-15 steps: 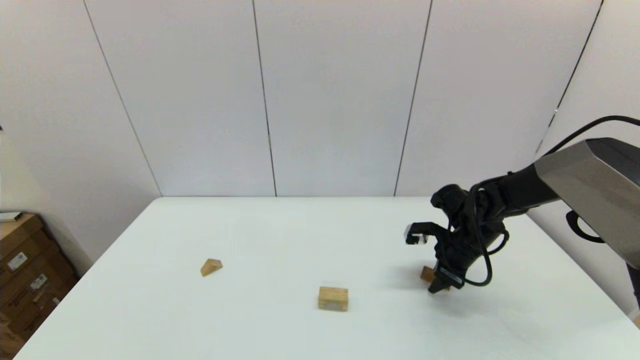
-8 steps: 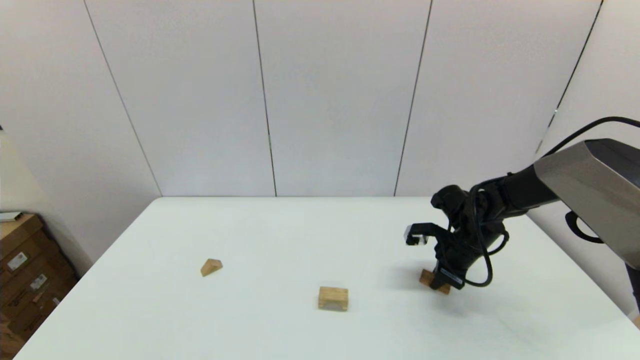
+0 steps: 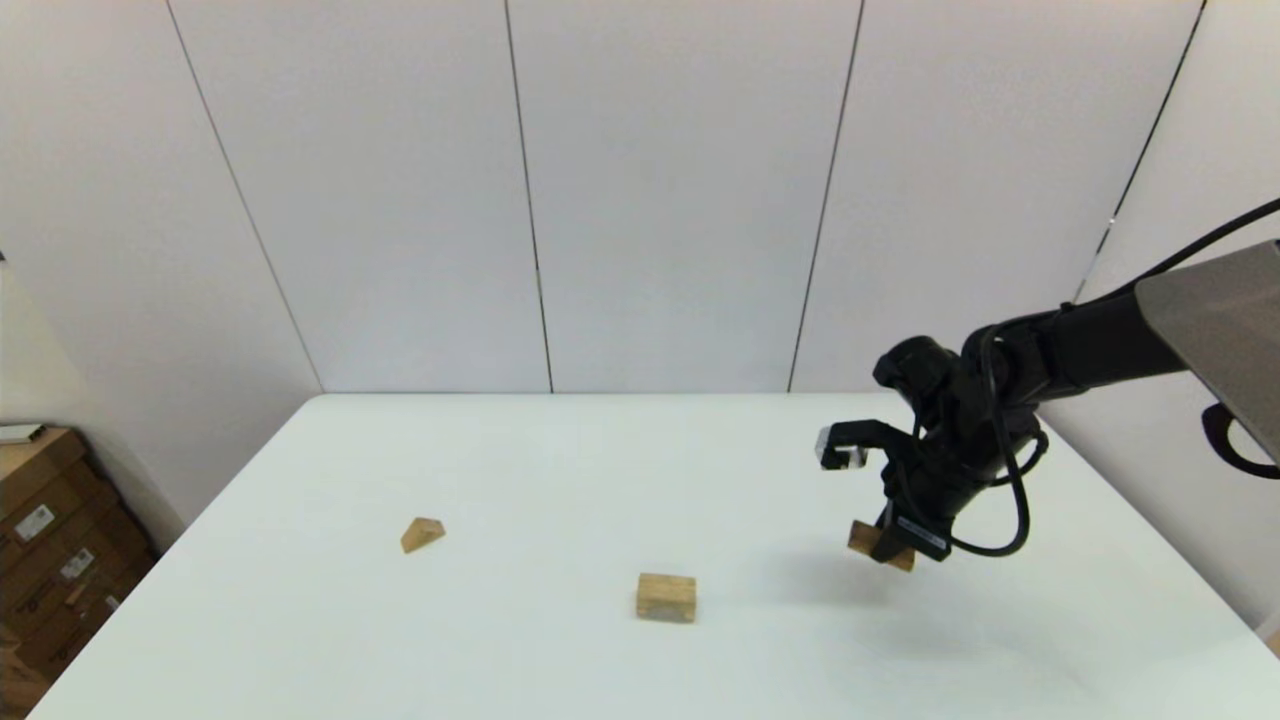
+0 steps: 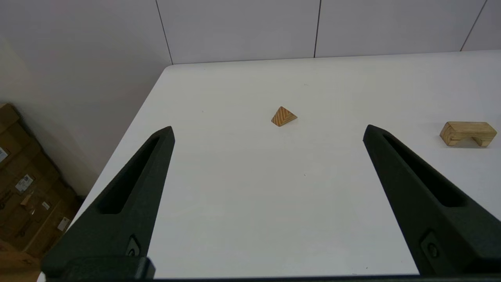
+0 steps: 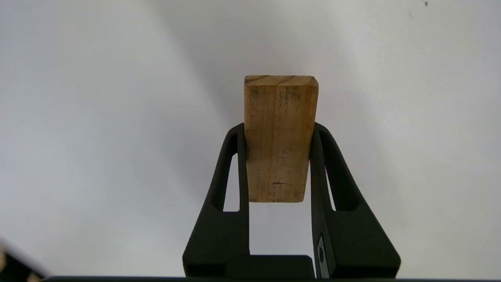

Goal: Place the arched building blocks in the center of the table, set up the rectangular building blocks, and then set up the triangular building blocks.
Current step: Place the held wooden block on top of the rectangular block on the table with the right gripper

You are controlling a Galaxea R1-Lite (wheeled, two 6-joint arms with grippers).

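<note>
**A:** Where is the flat block?

**B:** The flat block (image 3: pixel 880 545) sits in the lower right of the head view, clamped in the right gripper (image 3: pixel 889 550). A shadow lies on the table (image 3: pixel 560 470) beneath it and a strip of white shows between the two, so it looks lifted clear, though from this angle I can only say it appears so.

**A:** How firm is the hold?

**B:** In the right wrist view the flat block (image 5: pixel 280 137) fills the middle of the frame, with the two black fingers (image 5: pixel 231 168) pressed against its long sides. About half its length sticks out past the fingertips.

**A:** And the other pieces?

**B:** The arched block (image 3: pixel 666 597) rests on the table near the bottom centre of the head view, well apart from the held piece. In the left wrist view the arched block (image 4: pixel 468 133) shows at the right edge with its cut-out facing down. The wedge (image 3: pixel 422 533) lies left of centre in the head view, well apart from both.

**A:** The left arm?

**B:** The left gripper (image 4: pixel 268 133) hangs above the near table with its fingers spread wide and nothing between them. The wedge (image 4: pixel 283 116) lies farther off, in the upper middle of that frame. Cardboard boxes (image 3: pixel 50 540) stand at the lower left of the head view.
</note>
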